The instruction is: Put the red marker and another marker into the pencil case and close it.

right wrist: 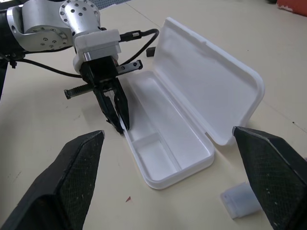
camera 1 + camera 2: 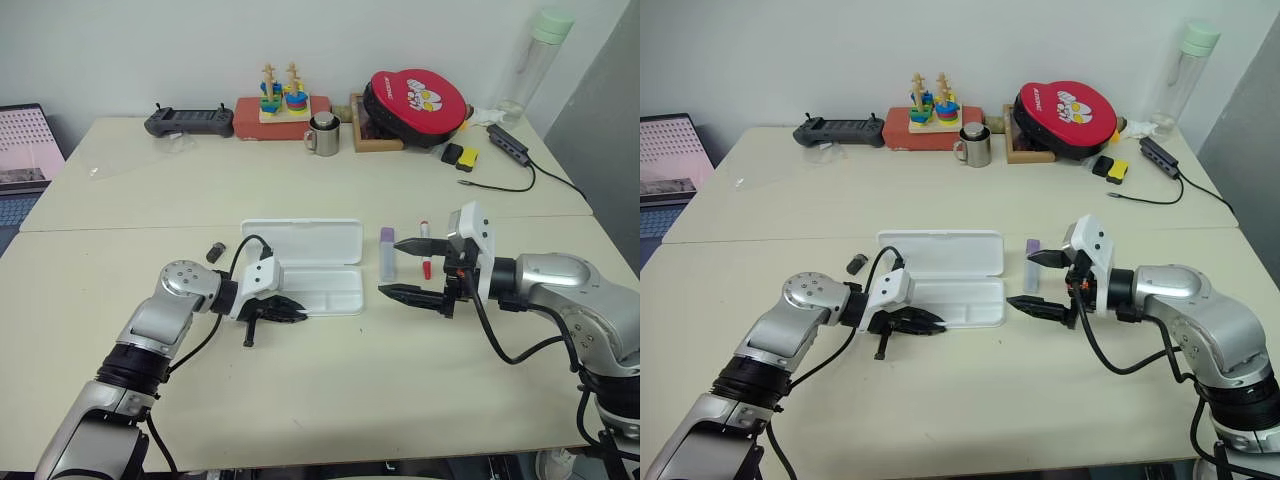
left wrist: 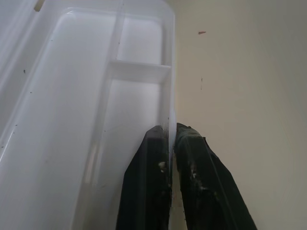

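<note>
The left gripper (image 2: 296, 313) is pinching the open case's (image 2: 310, 268) near wall; the right gripper (image 2: 402, 268) is hovering spread beside the markers (image 2: 388, 254).

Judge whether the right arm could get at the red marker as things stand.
Probably yes. The right gripper hangs open, and the red marker lies on the table just behind it, beside the purple-capped marker. Nothing lies between them.

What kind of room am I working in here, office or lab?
Probably an office or lab test bench. Pale tables pushed together carry a laptop, a handheld controller, a cabled USB hub and a stacking toy behind the open pencil case.
</note>
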Available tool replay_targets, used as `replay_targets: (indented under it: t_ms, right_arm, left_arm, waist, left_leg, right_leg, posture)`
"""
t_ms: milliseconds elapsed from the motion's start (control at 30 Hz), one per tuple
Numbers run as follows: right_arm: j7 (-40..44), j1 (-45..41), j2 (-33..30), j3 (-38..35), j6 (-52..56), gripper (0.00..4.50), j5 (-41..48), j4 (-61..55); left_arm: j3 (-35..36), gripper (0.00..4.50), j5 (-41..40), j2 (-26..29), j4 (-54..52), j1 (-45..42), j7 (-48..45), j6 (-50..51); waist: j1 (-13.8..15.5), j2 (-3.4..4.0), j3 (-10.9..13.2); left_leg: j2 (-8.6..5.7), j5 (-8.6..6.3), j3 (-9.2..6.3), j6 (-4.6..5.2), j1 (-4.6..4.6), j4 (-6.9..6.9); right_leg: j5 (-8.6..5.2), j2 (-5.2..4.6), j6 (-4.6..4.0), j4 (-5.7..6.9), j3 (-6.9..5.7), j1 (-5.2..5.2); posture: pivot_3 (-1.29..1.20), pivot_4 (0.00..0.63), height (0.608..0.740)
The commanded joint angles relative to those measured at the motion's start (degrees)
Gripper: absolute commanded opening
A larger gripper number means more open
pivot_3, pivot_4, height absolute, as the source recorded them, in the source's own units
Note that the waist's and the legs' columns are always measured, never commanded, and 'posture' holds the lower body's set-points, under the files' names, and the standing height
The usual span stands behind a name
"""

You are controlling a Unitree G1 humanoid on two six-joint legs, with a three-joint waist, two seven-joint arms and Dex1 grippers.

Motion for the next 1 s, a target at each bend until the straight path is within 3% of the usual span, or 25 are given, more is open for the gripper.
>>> replay_targets:
  t_ms: [33, 233, 367, 533, 633, 1000]
  right_arm:
    - [-4.1, -1.0, 0.5, -0.8, 0.6, 4.50, -2.5, 1.0]
    - [-18.5, -2.7, 5.4, -2.5, 5.8, 4.50, -8.5, 4.7]
    - [-29.2, -2.9, 10.6, -1.3, 10.0, 4.50, -14.5, 8.4]
    - [-37.4, -2.6, 17.4, -0.4, 12.1, 4.50, -19.7, 12.2]
    - [-41.4, -2.8, 21.0, -0.7, 12.2, 4.50, -22.3, 14.4]
    - [-43.6, -2.9, 23.8, -1.5, 10.9, 2.21, -25.5, 16.9]
  left_arm:
    - [0.0, 1.31, -0.8, 0.6, -2.7, 1.2, 0.6, 2.5]
    - [5.4, 2.58, -9.1, -0.7, -14.4, 1.7, 4.7, 11.7]
    - [9.0, 3.44, -16.0, -6.1, -19.9, -1.9, 11.9, 19.6]
    - [8.2, 4.48, -16.4, -11.1, -23.4, -3.1, 19.4, 21.8]
    - [7.1, 4.48, -15.8, -12.5, -24.2, -2.9, 22.3, 21.4]
    - [5.9, 4.50, -16.0, -13.1, -23.1, -4.1, 24.8, 20.0]
  waist:
    - [0.0, 0.00, 0.0]
    - [0.0, 0.00, 0.0]
    - [0.2, 0.00, 0.0]
    - [-0.1, 0.01, 0.0]
    - [-0.6, 0.02, 0.0]
    - [-0.8, 0.04, -0.1]
  left_leg:
    - [0.00, 0.00, 0.00, 0.00, 0.00, 0.00]
    - [0.01, 0.00, 0.01, 0.00, -0.02, 0.01]
    - [0.00, 0.00, -0.16, 0.00, -0.45, 0.48]
    - [-0.05, 0.00, 0.00, 0.00, -0.54, 0.62]
    - [-0.01, 0.00, 0.02, 0.00, -0.54, 0.61]
    - [-0.05, 0.00, 0.02, 0.00, -0.53, 0.67]
  right_leg:
    - [0.00, 0.00, 0.00, 0.01, 0.00, 0.00]
    - [0.02, 0.00, -0.02, 0.02, 0.11, -0.02]
    - [0.08, 0.00, 0.01, 0.08, -0.01, -0.19]
    - [0.24, 0.00, 0.08, 0.06, 0.15, -0.25]
    - [0.26, 0.02, 0.06, 0.14, 0.17, -0.32]
    - [0.30, 0.02, 0.06, 0.14, 0.18, -0.28]
  posture:
    - [0.00, 0.150, 0.740]
    - [0.00, 0.150, 0.740]
    - [0.00, 0.150, 0.740]
    - [0.00, 0.150, 0.740]
    - [0.00, 0.150, 0.740]
    - [0.00, 0.150, 0.740]
